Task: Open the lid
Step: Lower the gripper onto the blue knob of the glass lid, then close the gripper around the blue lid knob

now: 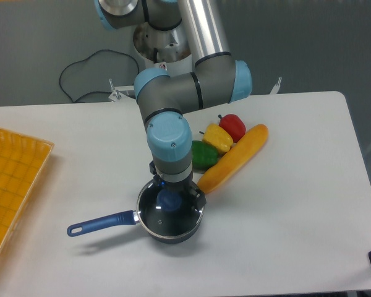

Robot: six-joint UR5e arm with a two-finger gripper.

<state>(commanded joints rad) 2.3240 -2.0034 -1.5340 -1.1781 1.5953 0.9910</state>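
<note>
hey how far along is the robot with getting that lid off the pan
Done: the gripper is down right over the lid's blue knob. In hand: lowering to the knob, with the gripper still open. Left: the lid sits flat on the pan, so lifting it off and setting it aside remain.

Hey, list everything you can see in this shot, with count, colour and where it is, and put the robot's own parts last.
lid: one, clear glass with blue knob, on the saucepan
saucepan: one, dark blue, front centre of the table, handle pointing left
red pepper: one, red, behind the saucepan to the right
yellow pepper: one, yellow, beside the red one
green pepper: one, green, partly behind the arm
long yellow vegetable: one, yellow-orange, lying diagonally by the peppers
tray: one, yellow, left edge
cable: one, black, behind the table
table: one, white
arm: one, grey with light blue joints
gripper: one, dark, at the lid's knob; fingers mostly hidden
</note>
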